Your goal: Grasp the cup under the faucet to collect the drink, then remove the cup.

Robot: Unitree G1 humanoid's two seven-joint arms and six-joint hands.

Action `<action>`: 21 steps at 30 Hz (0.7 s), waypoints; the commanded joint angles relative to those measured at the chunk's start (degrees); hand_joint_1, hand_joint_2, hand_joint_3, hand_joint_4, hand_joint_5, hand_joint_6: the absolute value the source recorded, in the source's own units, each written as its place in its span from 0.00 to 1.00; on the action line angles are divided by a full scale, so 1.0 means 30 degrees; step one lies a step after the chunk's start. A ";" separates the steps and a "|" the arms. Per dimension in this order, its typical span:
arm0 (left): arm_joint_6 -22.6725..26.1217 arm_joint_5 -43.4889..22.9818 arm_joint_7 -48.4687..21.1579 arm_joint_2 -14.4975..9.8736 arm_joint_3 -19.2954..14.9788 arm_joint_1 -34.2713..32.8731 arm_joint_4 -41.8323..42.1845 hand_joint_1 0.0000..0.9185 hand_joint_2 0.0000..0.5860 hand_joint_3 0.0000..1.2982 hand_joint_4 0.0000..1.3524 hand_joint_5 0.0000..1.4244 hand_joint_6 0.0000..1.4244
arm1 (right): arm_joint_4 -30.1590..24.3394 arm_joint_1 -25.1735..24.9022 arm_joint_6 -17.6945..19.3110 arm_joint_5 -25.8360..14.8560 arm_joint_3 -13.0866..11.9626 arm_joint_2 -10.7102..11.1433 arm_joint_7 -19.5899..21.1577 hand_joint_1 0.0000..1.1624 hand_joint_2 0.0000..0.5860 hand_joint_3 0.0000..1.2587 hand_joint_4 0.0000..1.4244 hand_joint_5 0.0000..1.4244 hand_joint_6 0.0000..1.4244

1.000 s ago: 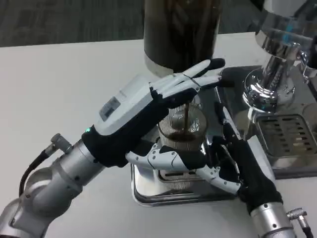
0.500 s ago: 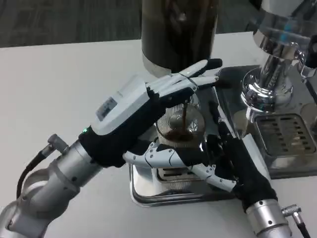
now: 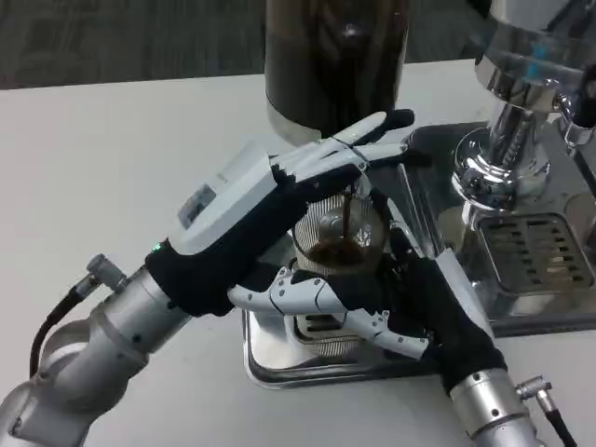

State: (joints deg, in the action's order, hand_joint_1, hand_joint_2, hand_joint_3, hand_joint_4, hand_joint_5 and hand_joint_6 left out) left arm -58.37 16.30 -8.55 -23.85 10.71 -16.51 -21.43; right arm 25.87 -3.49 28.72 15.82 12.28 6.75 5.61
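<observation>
We see the cup (image 3: 340, 244) on the steel drip tray (image 3: 279, 358), a dark stream falling into it from the faucet above. Our right hand (image 3: 424, 303) reaches round the cup from four o'clock, fingers still open round its lower wall. Our left hand (image 3: 279, 200) lies over the faucet lever at eleven o'clock, fingers stretched flat, holding nothing. The dark dispenser (image 3: 335, 60) crowds twelve o'clock, the chrome machine (image 3: 517, 140) two o'clock; bare table (image 3: 112, 158) opens toward nine.
</observation>
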 commanded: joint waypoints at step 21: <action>0.1718 -0.2111 0.0181 -0.0108 -0.3293 0.1264 0.4020 0.00 0.26 0.17 0.03 0.15 0.08 | 0.0957 -0.0326 0.0552 -0.0535 -0.0383 -0.0463 -0.0389 0.56 0.33 0.00 0.00 0.00 0.13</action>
State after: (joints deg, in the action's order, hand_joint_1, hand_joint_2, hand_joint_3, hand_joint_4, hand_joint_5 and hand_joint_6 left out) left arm -53.51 11.01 -8.10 -23.92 1.86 -13.83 -11.20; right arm 27.97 -4.86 29.44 15.14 11.52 5.45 5.09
